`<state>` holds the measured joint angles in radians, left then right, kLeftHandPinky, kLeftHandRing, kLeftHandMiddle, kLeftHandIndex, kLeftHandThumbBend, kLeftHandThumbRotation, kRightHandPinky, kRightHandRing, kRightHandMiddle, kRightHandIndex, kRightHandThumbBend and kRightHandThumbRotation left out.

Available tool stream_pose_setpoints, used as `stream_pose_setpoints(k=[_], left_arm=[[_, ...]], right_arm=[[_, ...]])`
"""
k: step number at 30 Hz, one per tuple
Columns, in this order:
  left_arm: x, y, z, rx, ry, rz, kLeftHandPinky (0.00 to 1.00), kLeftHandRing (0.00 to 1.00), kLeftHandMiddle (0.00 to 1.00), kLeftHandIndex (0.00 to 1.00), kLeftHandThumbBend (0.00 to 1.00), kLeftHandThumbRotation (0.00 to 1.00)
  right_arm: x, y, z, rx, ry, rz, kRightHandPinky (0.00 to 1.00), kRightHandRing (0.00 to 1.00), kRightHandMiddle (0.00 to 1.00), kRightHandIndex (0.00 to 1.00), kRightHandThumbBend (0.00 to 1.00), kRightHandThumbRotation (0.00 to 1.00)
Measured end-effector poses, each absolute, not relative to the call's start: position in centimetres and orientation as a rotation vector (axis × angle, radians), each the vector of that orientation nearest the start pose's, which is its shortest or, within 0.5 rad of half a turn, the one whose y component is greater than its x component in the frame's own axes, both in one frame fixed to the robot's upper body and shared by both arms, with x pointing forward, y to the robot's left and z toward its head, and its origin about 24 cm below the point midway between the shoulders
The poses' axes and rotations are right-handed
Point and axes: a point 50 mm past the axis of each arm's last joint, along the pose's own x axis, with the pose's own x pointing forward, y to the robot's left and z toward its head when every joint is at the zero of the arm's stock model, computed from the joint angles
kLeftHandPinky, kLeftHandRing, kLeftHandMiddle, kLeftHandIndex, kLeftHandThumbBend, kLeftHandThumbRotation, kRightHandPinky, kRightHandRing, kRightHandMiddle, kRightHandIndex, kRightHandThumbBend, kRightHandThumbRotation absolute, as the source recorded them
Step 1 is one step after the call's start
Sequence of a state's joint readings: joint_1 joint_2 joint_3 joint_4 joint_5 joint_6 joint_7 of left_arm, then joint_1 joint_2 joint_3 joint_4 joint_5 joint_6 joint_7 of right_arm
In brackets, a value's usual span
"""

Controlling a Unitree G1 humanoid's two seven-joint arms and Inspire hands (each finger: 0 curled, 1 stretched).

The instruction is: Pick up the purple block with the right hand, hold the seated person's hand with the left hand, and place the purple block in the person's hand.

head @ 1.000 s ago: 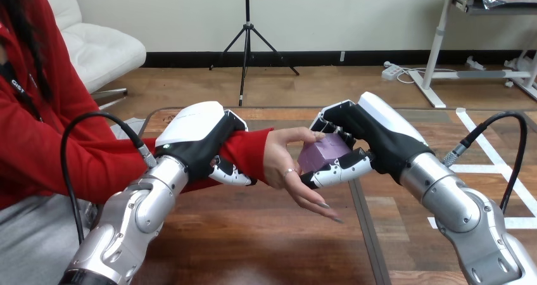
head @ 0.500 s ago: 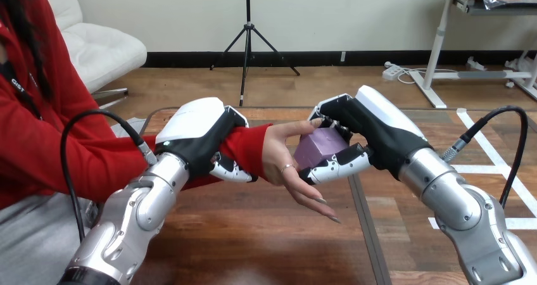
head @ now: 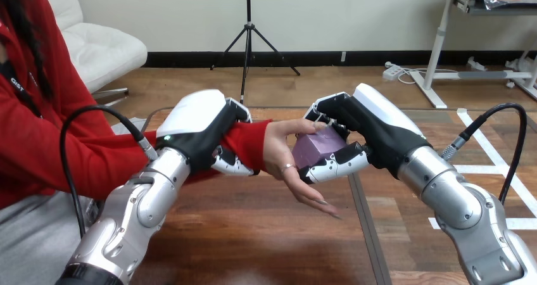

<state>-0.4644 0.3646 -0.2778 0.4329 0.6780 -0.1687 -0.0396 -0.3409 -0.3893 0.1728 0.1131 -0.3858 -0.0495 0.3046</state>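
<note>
Head view, over the table (head: 253, 234).

Left hand (head: 201, 128): comes in from lower left and sits across the person's wrist (head: 250, 147), at the end of the red sleeve (head: 95, 164). White back shell faces up. Its fingers (head: 229, 164) are curled under the sleeve and the palm lies over the top, so the wrist is wrapped, not just touched.

Person's hand (head: 284, 159): held out from the left, above the table and clear of it. It is open, with the palm turned toward the right hand. The fingers are straight and slant down to the right, and the thumb lies along the top.

Right hand (head: 364, 130): reaches in from lower right and meets the person's hand near the middle of the table. It pinches the block (head: 315, 149), with its fingers (head: 324, 109) bent over the top edge and the thumb (head: 335, 164) pressed along the underside.

Block: purple, off the table, held in the right hand. Its left side is against the person's palm, and the person's thumb is on or just over its upper edge. The person's fingers are not closed on it.
</note>
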Motion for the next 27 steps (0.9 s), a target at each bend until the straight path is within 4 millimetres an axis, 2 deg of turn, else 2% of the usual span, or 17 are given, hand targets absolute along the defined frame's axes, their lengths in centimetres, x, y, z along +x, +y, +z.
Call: stream_pose_setpoints(k=[1, 6, 9, 10, 16, 20, 27], left_arm=[[33.1, 14.4, 7.4, 1.135, -0.197, -0.347, 0.43, 0.44, 0.45, 0.44, 0.69, 0.01], [33.2, 14.3, 7.6, 1.135, -0.219, -0.334, 0.48, 0.49, 0.47, 0.46, 0.7, 0.05], [33.2, 14.3, 7.8, 1.135, -0.228, -0.327, 0.51, 0.51, 0.49, 0.48, 0.7, 0.09], [33.2, 14.3, 7.8, 1.135, -0.231, -0.325, 0.52, 0.53, 0.51, 0.49, 0.71, 0.11], [33.3, 14.3, 8.1, 1.133, -0.253, -0.311, 0.53, 0.57, 0.54, 0.51, 0.72, 0.16], [33.4, 14.2, 8.4, 1.134, -0.267, -0.302, 0.52, 0.59, 0.56, 0.53, 0.73, 0.18], [33.5, 14.4, 8.8, 1.136, -0.284, -0.289, 0.53, 0.61, 0.57, 0.54, 0.73, 0.19]], right_arm=[[30.9, -15.3, 10.2, -0.844, -0.152, 0.442, 0.41, 0.49, 0.54, 0.57, 0.74, 0.24], [30.9, -15.4, 10.2, -0.844, -0.146, 0.441, 0.44, 0.52, 0.56, 0.6, 0.73, 0.4], [30.9, -15.5, 10.4, -0.843, -0.144, 0.439, 0.45, 0.53, 0.58, 0.62, 0.74, 0.54], [30.9, -15.6, 10.4, -0.842, -0.144, 0.438, 0.46, 0.55, 0.6, 0.63, 0.75, 0.64], [30.8, -15.8, 10.7, -0.837, -0.15, 0.437, 0.49, 0.58, 0.62, 0.64, 0.76, 0.85], [30.8, -15.9, 10.8, -0.826, -0.153, 0.436, 0.5, 0.58, 0.63, 0.65, 0.77, 0.95], [30.8, -16.1, 11.1, -0.809, -0.162, 0.428, 0.52, 0.59, 0.63, 0.65, 0.8, 0.99]])
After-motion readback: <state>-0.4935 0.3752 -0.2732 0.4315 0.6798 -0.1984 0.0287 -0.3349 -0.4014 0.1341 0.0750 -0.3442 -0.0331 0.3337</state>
